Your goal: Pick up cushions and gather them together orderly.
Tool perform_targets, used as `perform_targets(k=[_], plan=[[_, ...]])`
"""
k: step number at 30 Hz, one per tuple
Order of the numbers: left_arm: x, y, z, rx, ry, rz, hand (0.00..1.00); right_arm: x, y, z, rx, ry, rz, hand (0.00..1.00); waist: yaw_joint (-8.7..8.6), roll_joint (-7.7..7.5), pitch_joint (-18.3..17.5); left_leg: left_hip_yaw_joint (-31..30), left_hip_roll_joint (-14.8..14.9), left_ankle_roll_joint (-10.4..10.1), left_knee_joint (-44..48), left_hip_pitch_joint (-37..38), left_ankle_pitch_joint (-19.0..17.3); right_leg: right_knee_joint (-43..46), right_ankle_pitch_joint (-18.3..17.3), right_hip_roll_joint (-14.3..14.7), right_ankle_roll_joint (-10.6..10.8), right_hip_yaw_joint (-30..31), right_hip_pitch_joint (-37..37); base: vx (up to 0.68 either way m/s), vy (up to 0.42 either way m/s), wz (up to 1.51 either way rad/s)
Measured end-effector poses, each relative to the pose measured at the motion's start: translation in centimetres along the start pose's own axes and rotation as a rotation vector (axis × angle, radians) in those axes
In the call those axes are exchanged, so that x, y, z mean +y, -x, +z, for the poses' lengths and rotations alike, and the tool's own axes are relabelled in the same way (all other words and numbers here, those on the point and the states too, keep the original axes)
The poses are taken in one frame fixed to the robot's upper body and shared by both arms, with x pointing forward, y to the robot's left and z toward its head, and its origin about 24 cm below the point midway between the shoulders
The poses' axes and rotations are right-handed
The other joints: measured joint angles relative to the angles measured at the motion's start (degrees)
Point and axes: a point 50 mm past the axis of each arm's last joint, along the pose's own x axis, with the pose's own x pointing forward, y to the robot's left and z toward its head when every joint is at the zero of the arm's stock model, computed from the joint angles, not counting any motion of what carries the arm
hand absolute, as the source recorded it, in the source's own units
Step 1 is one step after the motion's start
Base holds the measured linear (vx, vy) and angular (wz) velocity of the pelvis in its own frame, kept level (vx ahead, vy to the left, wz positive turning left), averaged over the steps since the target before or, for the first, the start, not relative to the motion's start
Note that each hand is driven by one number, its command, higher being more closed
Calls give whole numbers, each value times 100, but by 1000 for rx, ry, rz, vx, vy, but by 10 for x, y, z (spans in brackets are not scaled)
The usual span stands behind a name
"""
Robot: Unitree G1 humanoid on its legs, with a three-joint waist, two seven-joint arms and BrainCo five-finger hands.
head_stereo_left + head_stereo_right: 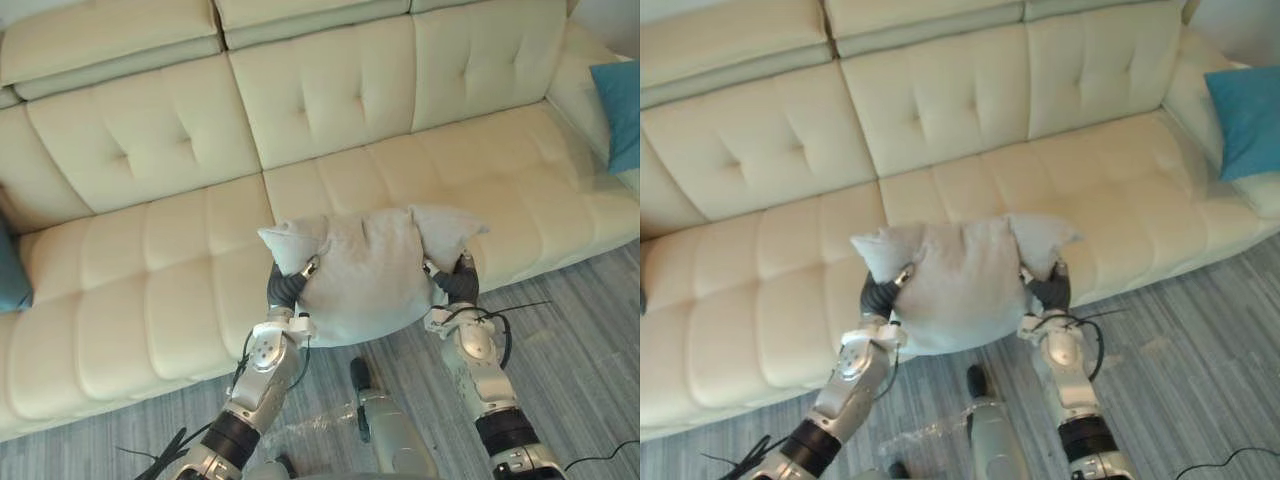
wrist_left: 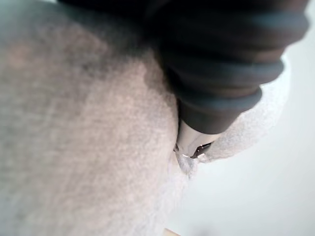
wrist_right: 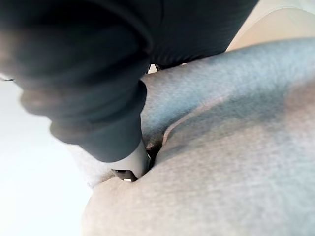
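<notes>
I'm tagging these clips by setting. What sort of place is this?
Probably a living room: a cream tufted sofa, a grey cushion held before it, a teal cushion at its right end, grey plank flooring.

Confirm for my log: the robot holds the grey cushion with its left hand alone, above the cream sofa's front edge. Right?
Not left alone: the left eye view shows the left hand and right hand gripping the grey cushion from either side, above the front edge of the cream sofa.
</notes>
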Motion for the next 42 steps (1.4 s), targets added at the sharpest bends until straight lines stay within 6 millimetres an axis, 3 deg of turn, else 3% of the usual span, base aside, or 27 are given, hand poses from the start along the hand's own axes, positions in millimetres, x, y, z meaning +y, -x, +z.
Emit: perform_targets(k=[1,2,3,4,6,7,9,10,11,12,14,17,22,27,33,37,38,42], plan=[[0,3,-2,3,18,4,100,1,9,9,-36,-25,8,100,103,0,-2,28,256,148,842,-234,532,-1,-157,39,-62,-38,338,283,-136,16],[0,5,-1,0,28,10,100,3,11,15,-62,-41,14,100,149,-4,-2,45,350,156,1197,-302,858,-22,-249,32,-90,-29,504,274,-74,-1],[-1,8,-1,-3,47,12,100,4,14,26,-108,-61,17,100,203,22,-22,54,500,194,1678,-439,854,-57,-360,0,-124,-37,693,275,-5,2],[-9,9,1,-15,84,-6,100,3,14,40,-181,-91,8,100,285,36,-48,156,584,339,1912,-708,547,-59,-552,-40,-221,-23,832,255,22,3],[-15,9,2,-21,107,-16,100,3,15,47,-217,-101,10,100,326,20,-61,258,543,463,1736,-839,337,-53,-609,-108,-198,-23,904,157,61,4],[-17,9,1,-19,119,-17,100,3,14,50,-236,-109,8,100,381,-23,-82,338,407,534,1231,-884,86,-60,-653,-219,-141,-1,1022,129,91,4],[-18,10,0,-15,121,-19,100,1,14,49,-234,-113,-7,100,399,-75,-132,225,135,434,323,-837,3,-45,-669,-351,-5,-2,1095,150,156,2],[-20,10,0,-13,126,-24,100,-3,13,45,-220,-105,-20,100,416,41,-269,5,-122,401,-710,-788,248,-52,-671,-354,103,21,1055,172,259,-4],[-21,10,-1,-12,127,-26,100,-4,12,42,-210,-98,-23,100,410,120,-310,-67,-167,361,-1106,-737,660,-53,-695,-286,186,77,1053,144,264,-17],[-18,11,-2,-3,113,-24,100,-6,10,33,-169,-96,-38,100,409,120,-357,-104,-231,55,-1493,-464,447,-46,-730,-266,313,172,1080,146,253,-15],[-10,15,-7,20,88,-12,100,-5,13,14,-81,-137,-72,100,392,-135,-467,43,-596,130,-2051,-167,591,-110,-724,-525,449,369,1085,129,208,-14],[-7,17,-11,42,64,-13,100,-8,12,1,-23,-120,-79,100,383,-163,-508,112,-1004,312,-2613,59,786,-544,-586,-814,690,554,1255,67,159,5],[1,17,-11,56,12,-21,100,-7,2,-7,19,-110,-48,100,392,-159,-512,205,-1161,377,-2901,66,876,-983,-334,-892,744,666,1264,25,70,-10],[0,13,-7,38,-11,-40,100,-1,-21,3,-13,-72,2,100,373,-147,-530,174,-1168,372,-3015,-92,947,-1154,-209,-870,709,698,1122,8,-8,-4],[-10,-18,28,-102,-26,-68,100,19,-63,41,-139,-47,75,100,354,-131,-514,-10,-1190,392,-3279,-571,1274,-1272,19,-846,676,597,649,-43,-27,12],[-15,-56,75,-266,-78,-30,100,46,-98,85,-255,-33,134,100,379,-43,-325,-127,-1172,427,-3332,-1073,1521,-1257,194,-813,649,543,172,-124,-23,14],[-17,-66,91,-315,-89,-20,100,54,-106,100,-297,-40,143,100,395,-21,-142,-133,-1157,420,-3338,-1123,1578,-1244,234,-799,651,541,121,-132,-18,4],[-29,-92,146,-499,-114,19,100,79,-122,153,-434,-81,160,100,442,5,121,-147,-1123,417,-3451,-1553,1837,-955,262,-745,650,553,-492,-114,-18,4]])
